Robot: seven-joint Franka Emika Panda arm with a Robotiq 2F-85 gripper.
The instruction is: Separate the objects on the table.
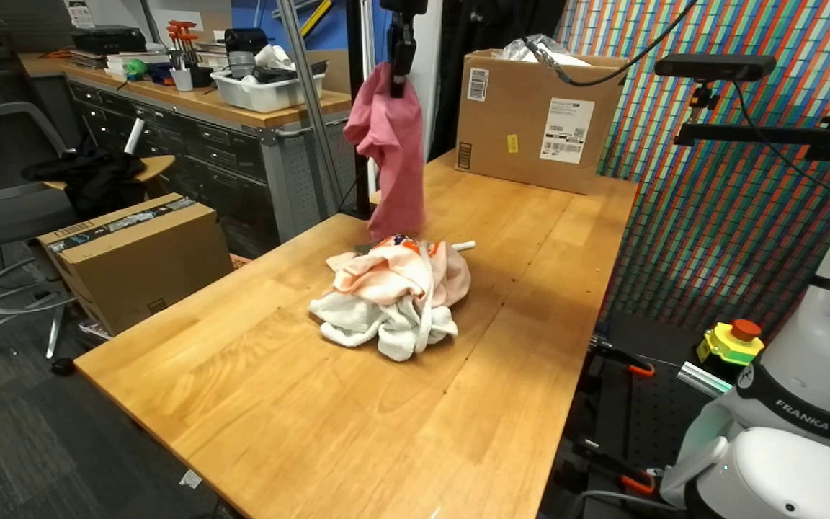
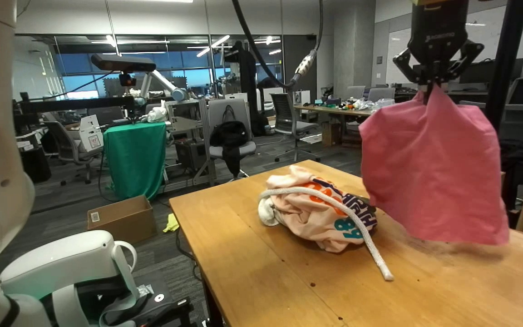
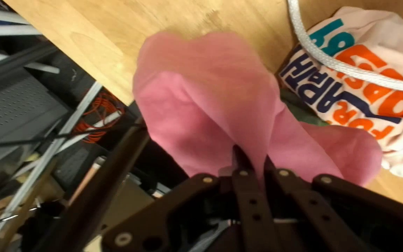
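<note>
We see the gripper [image 1: 398, 86] pinching the pink cloth [image 1: 397, 158] aloft. At its six o'clock in an exterior view, the peach cloth [image 1: 390, 277] and white-grey cloth [image 1: 349, 317] lie heaped on the table [image 1: 300, 425].

In an exterior view, bare surface [image 1: 357, 422] leaves room to pass from three through six to nine o'clock around the heaped peach-cream cloth [image 1: 386, 277] and white-grey cloth [image 1: 386, 324]. The hanging pink cloth [image 1: 399, 158] blocks twelve, a black post [image 1: 362, 180] behind it; a cardboard box [image 1: 523, 122] stands at one.
</note>
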